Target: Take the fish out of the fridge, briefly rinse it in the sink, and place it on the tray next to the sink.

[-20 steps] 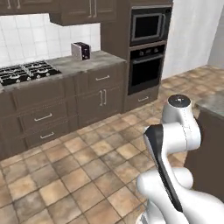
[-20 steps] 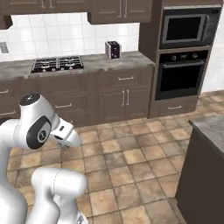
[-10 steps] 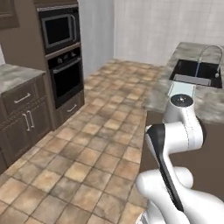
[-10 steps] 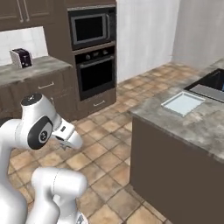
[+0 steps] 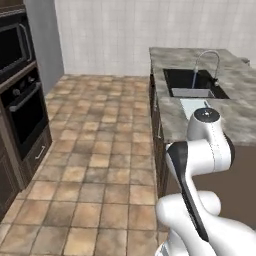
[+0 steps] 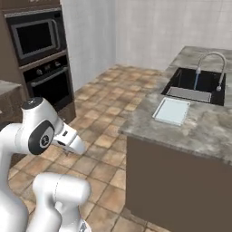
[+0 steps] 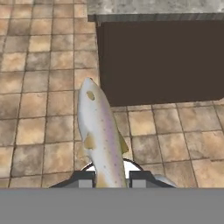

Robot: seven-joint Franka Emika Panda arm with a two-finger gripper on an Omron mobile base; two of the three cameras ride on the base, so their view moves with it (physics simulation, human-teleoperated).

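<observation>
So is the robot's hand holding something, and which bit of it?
Yes. The gripper is shut on the fish, pinching it at its tail end between the two fingertips. The head end sticks out away from the hand, above the tiled floor.

The fish (image 7: 101,139) is sticking up between the two finger tips in the hand view, silvery-grey with small dark speckles, a pinkish stripe along its flank and yellowish fins, its head pointing away over the brown floor tiles. The sink (image 5: 194,83) is sitting as a black rectangular basin sunk into the stone island top, a curved chrome tap arching over it. The tray (image 6: 172,111), pale bluish-white with a raised rim, is lying flat just beside the sink (image 6: 196,84)
</observation>
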